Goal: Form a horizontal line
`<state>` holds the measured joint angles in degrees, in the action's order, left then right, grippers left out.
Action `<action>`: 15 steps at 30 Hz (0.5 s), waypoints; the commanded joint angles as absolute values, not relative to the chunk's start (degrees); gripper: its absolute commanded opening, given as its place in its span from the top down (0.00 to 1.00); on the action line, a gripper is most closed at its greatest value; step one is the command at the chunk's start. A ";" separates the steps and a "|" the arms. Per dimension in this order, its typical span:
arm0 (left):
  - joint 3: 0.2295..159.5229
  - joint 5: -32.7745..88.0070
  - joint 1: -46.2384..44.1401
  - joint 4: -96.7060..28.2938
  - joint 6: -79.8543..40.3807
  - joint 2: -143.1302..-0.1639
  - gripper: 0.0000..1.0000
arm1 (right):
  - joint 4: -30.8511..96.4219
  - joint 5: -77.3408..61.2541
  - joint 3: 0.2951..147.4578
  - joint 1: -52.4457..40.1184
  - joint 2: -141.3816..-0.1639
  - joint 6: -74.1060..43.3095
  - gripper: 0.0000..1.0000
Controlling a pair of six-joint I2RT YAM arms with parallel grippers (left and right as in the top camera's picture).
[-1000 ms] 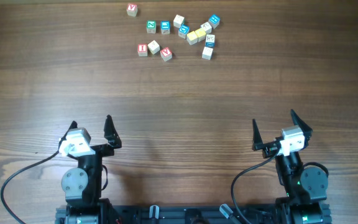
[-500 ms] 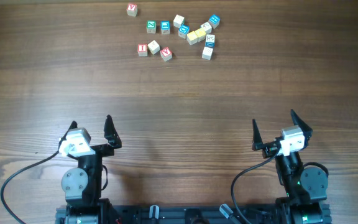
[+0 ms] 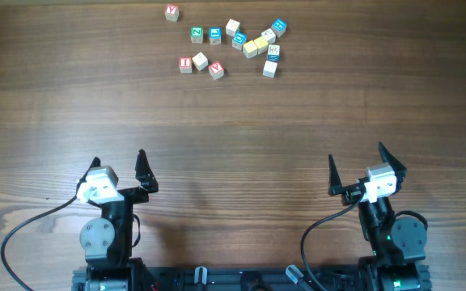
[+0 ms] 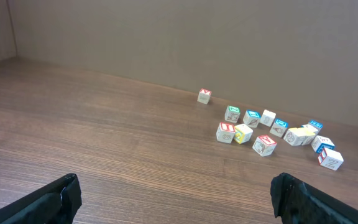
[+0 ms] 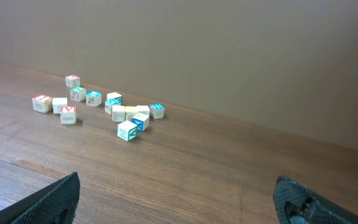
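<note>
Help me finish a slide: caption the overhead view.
Left tool and right tool, both open, sit at the near table edge; letter cubes lie scattered far off, not yet in line.

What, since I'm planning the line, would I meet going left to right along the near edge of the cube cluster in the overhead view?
In order: upright red-lettered cube → plain pale cube → tilted red-lettered cube → then, after a gap, white dark-marked cube.
</note>
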<state>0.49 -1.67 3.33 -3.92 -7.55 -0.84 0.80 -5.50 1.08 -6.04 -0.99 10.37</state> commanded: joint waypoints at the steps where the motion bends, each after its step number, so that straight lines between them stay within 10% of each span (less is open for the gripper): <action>1: 0.34 -2.02 3.05 -4.03 -6.61 -0.54 0.00 | 0.64 -4.73 0.73 -5.72 -0.43 10.50 0.00; 15: 0.34 -2.02 3.05 -4.03 -6.61 -0.54 0.00 | 0.64 -4.73 0.73 -5.69 -0.43 10.52 0.01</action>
<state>0.49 -1.67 3.33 -3.92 -7.55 -0.84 0.80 -5.50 1.08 -6.04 -0.99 10.37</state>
